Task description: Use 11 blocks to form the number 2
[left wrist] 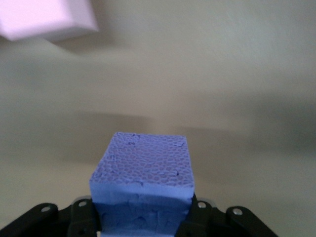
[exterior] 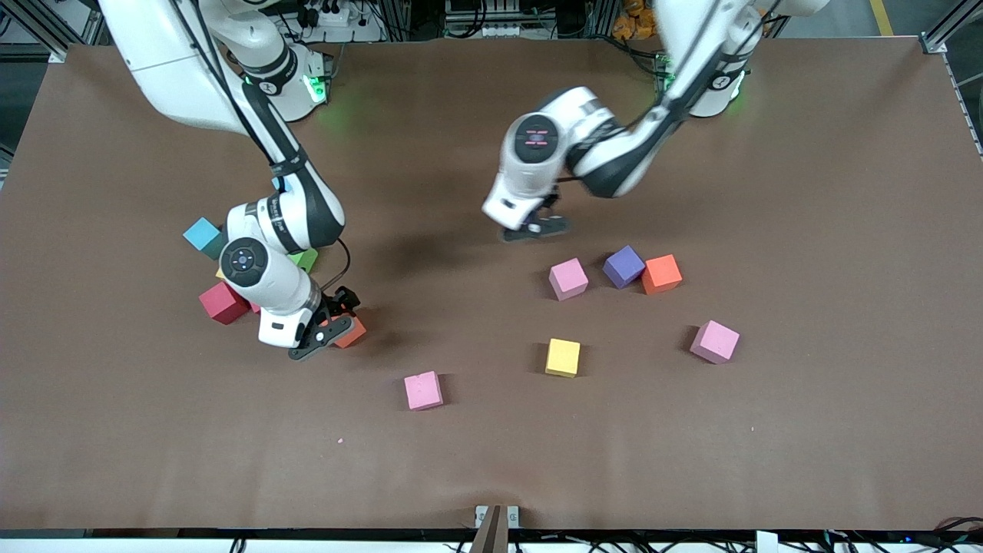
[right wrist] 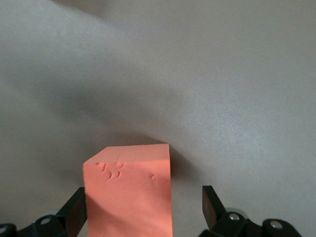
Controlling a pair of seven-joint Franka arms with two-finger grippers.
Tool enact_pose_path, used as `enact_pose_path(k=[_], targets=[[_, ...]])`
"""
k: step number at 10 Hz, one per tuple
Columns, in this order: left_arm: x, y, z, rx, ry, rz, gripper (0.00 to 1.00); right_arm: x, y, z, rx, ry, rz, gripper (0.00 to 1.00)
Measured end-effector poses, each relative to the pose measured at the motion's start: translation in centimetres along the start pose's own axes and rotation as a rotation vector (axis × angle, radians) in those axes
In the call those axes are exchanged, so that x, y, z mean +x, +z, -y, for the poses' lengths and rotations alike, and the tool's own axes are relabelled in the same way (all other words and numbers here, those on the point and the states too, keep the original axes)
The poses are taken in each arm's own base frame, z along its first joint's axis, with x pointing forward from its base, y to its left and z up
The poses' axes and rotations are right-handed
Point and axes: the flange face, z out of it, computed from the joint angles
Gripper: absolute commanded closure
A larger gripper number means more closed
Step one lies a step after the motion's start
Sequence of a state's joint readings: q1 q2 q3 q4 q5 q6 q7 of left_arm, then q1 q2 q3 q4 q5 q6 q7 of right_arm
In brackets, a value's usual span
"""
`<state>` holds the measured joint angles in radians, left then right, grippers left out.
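Observation:
My left gripper (exterior: 535,227) is shut on a purple block (left wrist: 141,173) over the bare brown table, close to a pink block (exterior: 568,278) (left wrist: 44,17). My right gripper (exterior: 326,334) (right wrist: 144,205) stands open around an orange block (exterior: 351,332) (right wrist: 129,192) that rests on the table; one finger touches it and the other stands clear. Loose on the table lie a purple block (exterior: 623,266) against an orange block (exterior: 661,274), three pink blocks and a yellow block (exterior: 563,357). No number 2 shows.
By the right arm sit a red block (exterior: 223,302), a green block (exterior: 305,259) partly hidden by the arm, and a light-blue cube (exterior: 202,233). The brown table (exterior: 491,461) runs wide toward the front camera.

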<state>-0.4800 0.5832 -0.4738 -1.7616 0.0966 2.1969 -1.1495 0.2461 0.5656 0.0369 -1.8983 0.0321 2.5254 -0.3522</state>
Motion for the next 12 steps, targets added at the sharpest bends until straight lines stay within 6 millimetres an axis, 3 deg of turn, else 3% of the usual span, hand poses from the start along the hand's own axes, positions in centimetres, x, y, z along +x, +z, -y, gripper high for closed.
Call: enact_pose_path(k=[2, 3, 5, 7, 8, 9, 12], targets=[[-1.2, 3.6, -3.9, 0.007, 0.018, 0.004, 1.0, -0.2, 2.1, 0.4, 0.001, -0.02, -0.012, 0.26], [-2.3, 4.7, -4.9, 0.014, 0.042, 0.008, 1.0, -0.2, 2.4, 0.6, 0.003, -0.023, -0.013, 0.42], [-5.9, 5.5, -6.5, 0.027, 0.103, 0.003, 1.0, 0.0, 2.0, 0.4, 0.0, -0.022, -0.021, 0.61], [-8.2, 6.9, -7.2, 0.052, 0.149, -0.004, 0.96, -0.2, 1.3, -0.5, 0.003, -0.041, -0.011, 0.61], [-8.6, 7.9, -7.2, 0.068, 0.167, -0.009, 0.75, -0.3, 0.4, -0.9, 0.008, -0.058, 0.003, 0.61], [-8.6, 8.7, -7.1, 0.083, 0.182, -0.02, 0.01, -0.4, -1.0, -1.1, 0.015, -0.084, 0.022, 0.61], [-8.1, 8.6, -7.2, 0.086, 0.197, -0.047, 0.0, -2.4, -7.1, -3.3, 0.043, -0.169, 0.079, 0.58]])
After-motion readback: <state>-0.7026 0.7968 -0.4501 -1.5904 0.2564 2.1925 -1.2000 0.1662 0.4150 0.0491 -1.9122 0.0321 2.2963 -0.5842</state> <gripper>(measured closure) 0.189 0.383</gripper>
